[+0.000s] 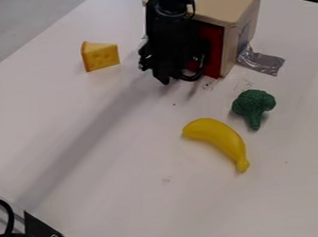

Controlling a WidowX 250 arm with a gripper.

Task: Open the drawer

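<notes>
My black gripper (pixel 176 77) hangs at the upper middle of the camera view, right in front of a small wooden box (pixel 231 9). The box has a red drawer front (pixel 215 50), and the arm and gripper cover its left part. The handle is visible just below the gripper, and I cannot tell whether the two touch. How far the drawer stands out of the box is also unclear.
Yellow cheese wedge (pixel 100 55) left of the gripper; green broccoli (pixel 253 107) and yellow banana (pixel 218 141) in front, to the right. Silver tape (pixel 260 61) runs from the box's right side onto the white table (pixel 125 192). Black hardware (pixel 44 235) at bottom left.
</notes>
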